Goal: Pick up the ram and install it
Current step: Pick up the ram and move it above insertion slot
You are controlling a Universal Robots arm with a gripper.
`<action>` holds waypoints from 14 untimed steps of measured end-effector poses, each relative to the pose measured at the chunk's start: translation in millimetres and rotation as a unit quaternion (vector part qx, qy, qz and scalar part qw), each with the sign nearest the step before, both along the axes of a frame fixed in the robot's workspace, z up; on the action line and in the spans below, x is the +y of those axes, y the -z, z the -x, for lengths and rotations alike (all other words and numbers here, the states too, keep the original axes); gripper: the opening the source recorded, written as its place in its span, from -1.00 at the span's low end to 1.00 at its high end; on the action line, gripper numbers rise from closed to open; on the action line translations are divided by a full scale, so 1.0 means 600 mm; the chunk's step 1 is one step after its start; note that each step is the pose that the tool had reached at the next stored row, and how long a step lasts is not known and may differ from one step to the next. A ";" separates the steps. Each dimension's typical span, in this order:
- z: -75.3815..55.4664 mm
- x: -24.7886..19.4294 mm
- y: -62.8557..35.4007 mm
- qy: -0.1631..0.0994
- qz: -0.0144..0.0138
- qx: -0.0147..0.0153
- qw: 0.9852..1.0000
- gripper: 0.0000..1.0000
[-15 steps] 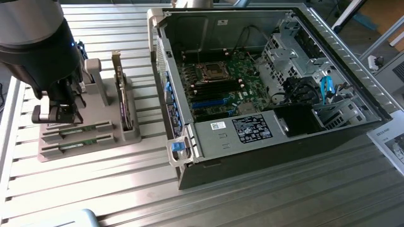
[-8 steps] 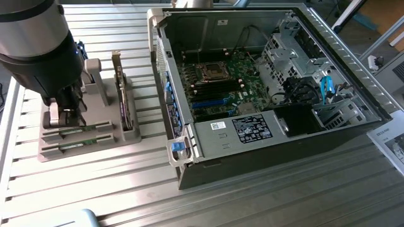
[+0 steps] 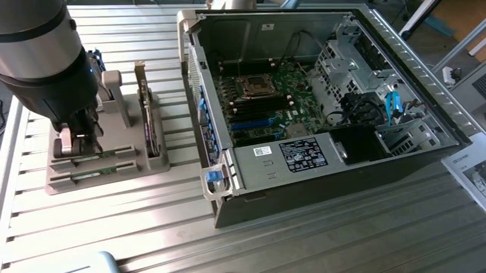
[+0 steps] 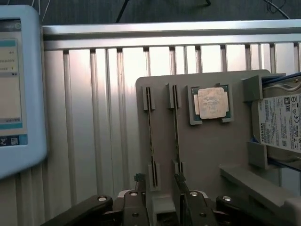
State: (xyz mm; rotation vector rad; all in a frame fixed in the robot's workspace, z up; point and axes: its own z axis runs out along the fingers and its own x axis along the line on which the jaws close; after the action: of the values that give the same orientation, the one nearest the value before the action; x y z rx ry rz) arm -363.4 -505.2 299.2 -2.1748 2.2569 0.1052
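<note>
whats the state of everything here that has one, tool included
tool: open, holding nothing, over the holder
ram sticks: both on edge in holder slots
cpu chip: flat in its holder recess
hard drive: seated in holder
expansion card: upright in holder
computer case: side open, board exposed

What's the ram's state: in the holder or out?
In. Both ram sticks stand on edge in the gray holder's slots; the open gripper sits just above, gripping neither.
</note>
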 end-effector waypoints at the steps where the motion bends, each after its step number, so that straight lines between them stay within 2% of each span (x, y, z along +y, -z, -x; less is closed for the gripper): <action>1: 0.001 0.0001 0.002 -0.003 -0.002 0.000 1.000 -0.28; 4: 0.004 0.0011 0.011 -0.011 -0.006 -0.001 1.000 -0.28; 7: 0.016 0.0032 0.020 -0.012 -0.006 -0.001 1.000 -0.28; 10: 0.027 0.0038 0.031 -0.016 -0.009 -0.001 1.000 -0.28; 12: 0.028 0.0037 0.037 -0.026 -0.010 -0.001 1.000 -0.28; 14: 0.029 0.0029 0.051 -0.044 -0.010 -0.001 0.999 -0.28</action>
State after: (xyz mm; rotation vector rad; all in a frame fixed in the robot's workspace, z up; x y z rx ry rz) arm -380.8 -503.5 268.6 -2.2626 2.1504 0.1258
